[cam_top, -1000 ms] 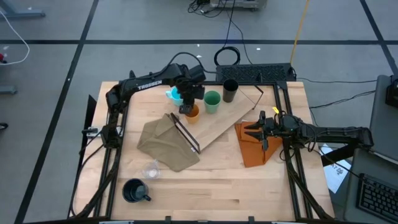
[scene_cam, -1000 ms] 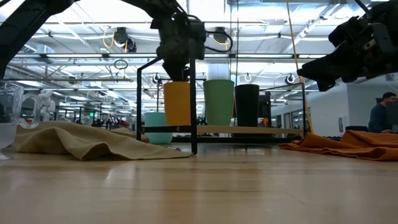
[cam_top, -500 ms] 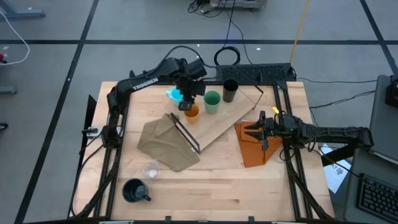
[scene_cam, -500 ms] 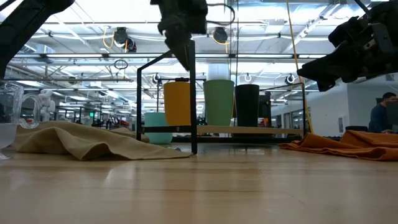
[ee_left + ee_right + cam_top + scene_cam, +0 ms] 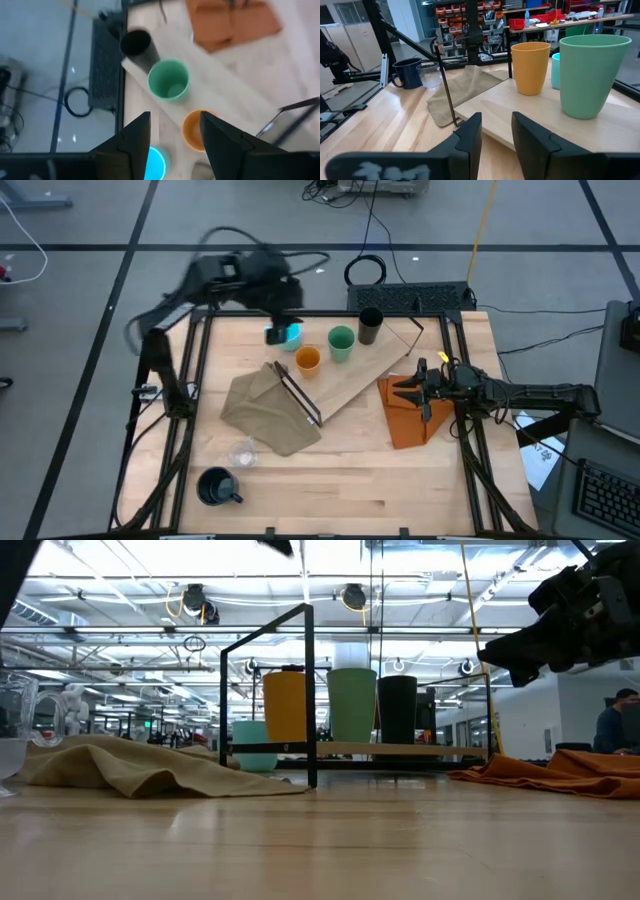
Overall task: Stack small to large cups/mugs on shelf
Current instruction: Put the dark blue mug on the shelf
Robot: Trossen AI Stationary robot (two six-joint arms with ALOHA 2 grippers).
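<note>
While three cups already stand in a row on the shelf (image 5: 350, 375), the left gripper (image 5: 172, 135) hangs high over the back left part of the counter (image 5: 380, 480), its fingers (image 5: 132, 137) spread apart and holding nothing. Its wrist view looks down at a slant on the orange cup (image 5: 308, 360), the green cup (image 5: 341, 343) and the black tumbler (image 5: 370, 324), which sit side by side along the board in rising size; that order fits the small-to-large line the task asks for. The cyan mug (image 5: 284, 334) stands on the counter just beside the shelf's back edge, near the orange cup, not on the board. The left arm is rising away from that mug, not reaching to pick it.

Two vessels wait well apart from the shelf at the front left of the counter: the clear cup (image 5: 241, 452), just beside the tan cloth (image 5: 265, 412), and the navy mug (image 5: 216, 487) nearer the front edge. The clear cup, being smallest, should go ahead of the orange one, close to the black frame (image 5: 298, 395), where room looks tight.

The right gripper (image 5: 418, 392) rests low over the orange cloth (image 5: 408, 420), fingers (image 5: 470, 137) slightly parted and empty, out of the left arm's way
</note>
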